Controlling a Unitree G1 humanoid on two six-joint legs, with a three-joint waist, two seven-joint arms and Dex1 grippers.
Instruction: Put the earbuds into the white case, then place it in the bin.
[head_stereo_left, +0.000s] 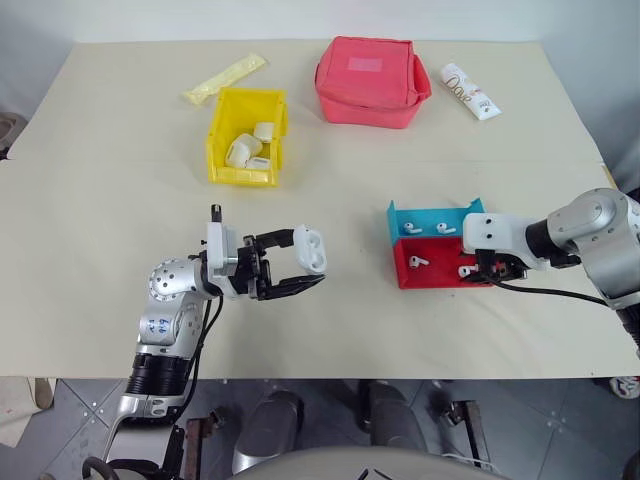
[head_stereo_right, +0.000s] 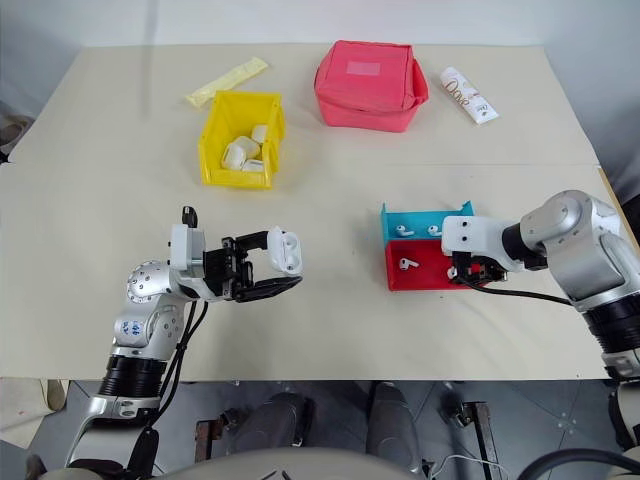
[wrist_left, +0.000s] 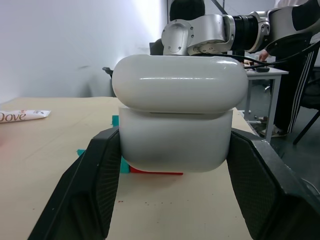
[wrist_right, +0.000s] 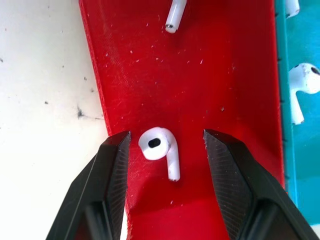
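Claw, left, clamped on white case; right claw apart, straddling earbud.

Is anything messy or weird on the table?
Nothing looks spilled or broken. The left claw holds the white case with its lid open. The right claw hangs open over one earbud in the red tray. More cases lie jumbled in the yellow bin.

in the red tray, one earbud is cut off by the edge.
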